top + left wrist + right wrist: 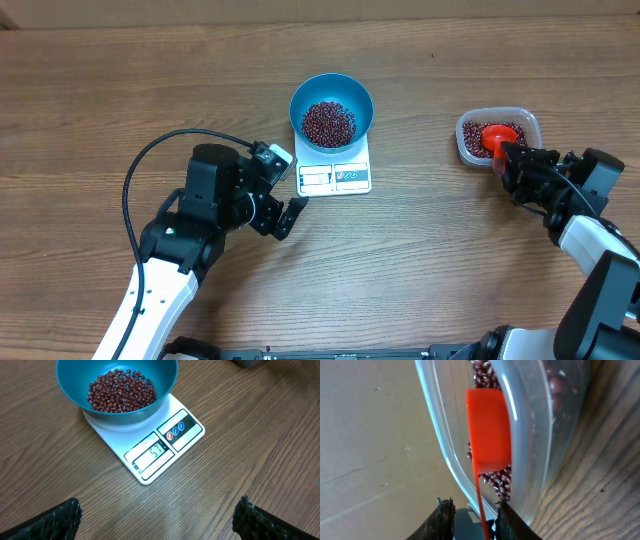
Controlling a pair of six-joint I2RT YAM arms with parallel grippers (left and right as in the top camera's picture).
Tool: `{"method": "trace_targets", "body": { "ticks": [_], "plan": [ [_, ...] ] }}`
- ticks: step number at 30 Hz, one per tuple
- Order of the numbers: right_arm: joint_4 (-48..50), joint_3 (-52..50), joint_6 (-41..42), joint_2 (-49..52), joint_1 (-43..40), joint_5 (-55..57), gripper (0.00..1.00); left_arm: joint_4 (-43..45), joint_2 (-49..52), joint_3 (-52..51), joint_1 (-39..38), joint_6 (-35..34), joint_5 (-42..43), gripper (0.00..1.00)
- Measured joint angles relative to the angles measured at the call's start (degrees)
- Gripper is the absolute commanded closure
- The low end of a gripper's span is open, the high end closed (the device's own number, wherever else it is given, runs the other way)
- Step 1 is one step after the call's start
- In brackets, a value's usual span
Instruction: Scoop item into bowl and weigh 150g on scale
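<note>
The small white square scale (335, 178) turns its display edge to the near side. On its far part sits the round bright blue bowl (301, 98), holding dark red-brown beans (329, 123). The left gripper (157, 520) gapes wide and empty, just near-left of the scale. At far right, the right gripper (474, 507) is part open around the handle of an orange-red plastic scoop (497, 136), whose cup points far into a clear plastic container (530, 118).
</note>
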Motion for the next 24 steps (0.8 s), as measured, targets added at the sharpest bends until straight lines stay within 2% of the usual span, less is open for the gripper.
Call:
{"method": "trace_targets", "body": {
  "ticks": [3, 11, 17, 20, 24],
  "plan": [
    [-0.42, 0.0, -1.07, 0.0, 0.0, 0.0, 0.77, 0.0, 0.0, 0.0, 0.0, 0.0, 0.0, 0.0],
    [-3.91, 0.57, -5.09, -1.44, -1.49, 0.04, 0.76, 0.0, 0.0, 0.0, 0.0, 0.0, 0.0, 0.01],
    [-7.48, 1.86, -9.4, -1.51, -5.11, 1.86, 0.65, 0.0, 0.0, 0.0, 0.0, 0.0, 0.0, 0.01],
    [-7.8, 2.82, -11.45, -1.51, -5.53, 2.38, 0.63, 0.0, 0.0, 0.0, 0.0, 0.0, 0.0, 0.0],
    [-12.24, 3.28, -12.59, -1.51, -5.22, 2.6, 0.55, 0.0, 0.0, 0.0, 0.0, 0.0, 0.0, 0.0]
  ]
}}
